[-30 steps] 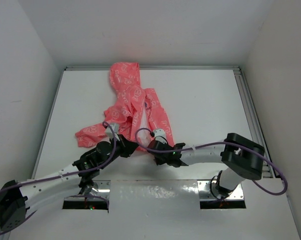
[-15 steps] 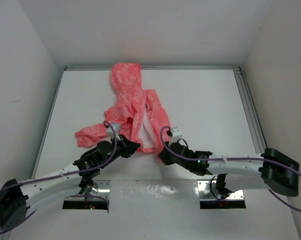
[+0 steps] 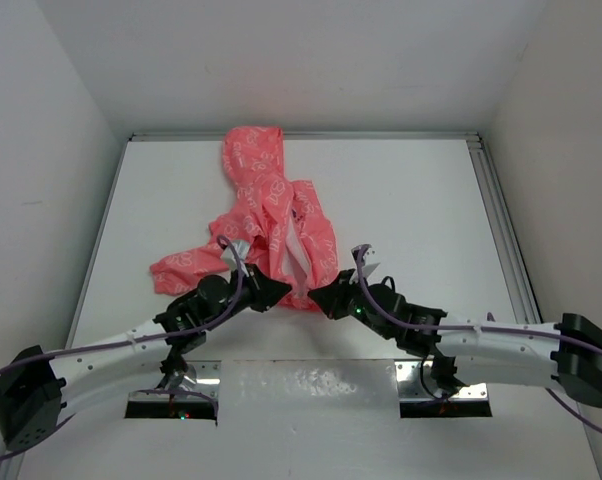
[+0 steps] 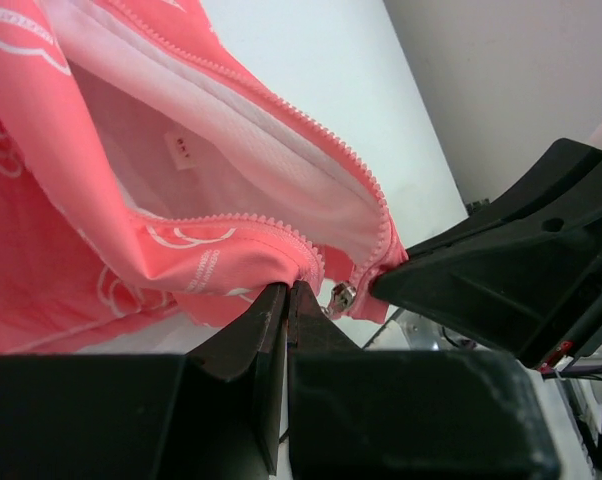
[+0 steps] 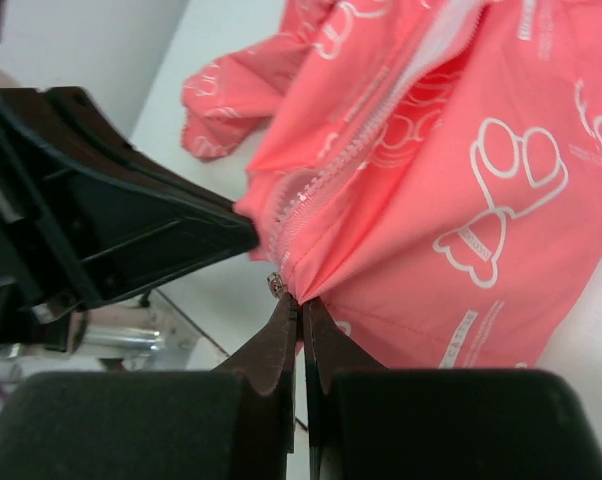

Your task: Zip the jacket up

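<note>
The coral-pink jacket [image 3: 271,215] lies on the white table, hood at the back, its front open and showing white lining. My left gripper [image 3: 278,290] is shut on the bottom hem of one front panel [image 4: 231,250], beside the zipper. My right gripper [image 3: 319,297] is shut on the bottom hem of the other panel [image 5: 421,180]. The two grippers nearly touch at the jacket's bottom corner. The small metal zipper slider [image 4: 341,297] hangs at the bottom of the teeth between them; it also shows in the right wrist view [image 5: 276,285]. The zipper teeth [image 4: 311,140] are apart above it.
The table [image 3: 411,200] has a raised rail along its right edge [image 3: 501,220] and walls on three sides. One jacket sleeve [image 3: 186,268] lies out to the left. Metal base plates [image 3: 311,385] sit at the near edge.
My right arm has stretched out and its gripper has shifted on the hem. The jacket's bottom edge is lifted and the front has opened, showing white lining. My left gripper stays put.
</note>
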Action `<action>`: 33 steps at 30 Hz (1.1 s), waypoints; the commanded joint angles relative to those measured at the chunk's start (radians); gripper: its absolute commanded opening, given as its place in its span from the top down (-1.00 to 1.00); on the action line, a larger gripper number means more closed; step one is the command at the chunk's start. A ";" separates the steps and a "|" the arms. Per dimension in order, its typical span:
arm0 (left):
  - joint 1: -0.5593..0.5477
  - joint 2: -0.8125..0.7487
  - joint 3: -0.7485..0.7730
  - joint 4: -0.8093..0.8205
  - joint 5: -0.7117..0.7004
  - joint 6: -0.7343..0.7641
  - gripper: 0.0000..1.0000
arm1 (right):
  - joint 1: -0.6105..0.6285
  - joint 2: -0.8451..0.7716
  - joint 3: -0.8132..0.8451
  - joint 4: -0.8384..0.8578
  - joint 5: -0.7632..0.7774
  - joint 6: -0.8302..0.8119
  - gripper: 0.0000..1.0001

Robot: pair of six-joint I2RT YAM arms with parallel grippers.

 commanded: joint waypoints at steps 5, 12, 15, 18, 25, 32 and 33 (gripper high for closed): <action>0.004 -0.046 0.045 0.096 0.063 0.048 1.00 | -0.008 -0.073 -0.001 0.095 -0.156 -0.071 1.00; 0.004 -0.132 0.046 0.040 0.117 0.054 1.00 | -0.119 -0.138 -0.013 0.098 -0.442 -0.058 1.00; 0.004 -0.176 0.032 0.029 0.123 0.040 1.00 | -0.133 -0.156 -0.024 0.098 -0.461 -0.044 1.00; 0.004 -0.201 0.020 0.035 0.140 0.031 1.00 | -0.145 -0.161 -0.035 0.113 -0.458 -0.030 1.00; 0.004 -0.202 -0.001 0.065 0.177 0.022 1.00 | -0.148 -0.150 -0.053 0.193 -0.464 -0.022 1.00; 0.004 -0.210 -0.010 0.040 0.177 0.020 1.00 | -0.148 -0.173 -0.050 0.162 -0.431 -0.048 1.00; 0.004 -0.213 -0.012 0.039 0.179 0.020 1.00 | -0.146 -0.176 -0.048 0.150 -0.429 -0.052 1.00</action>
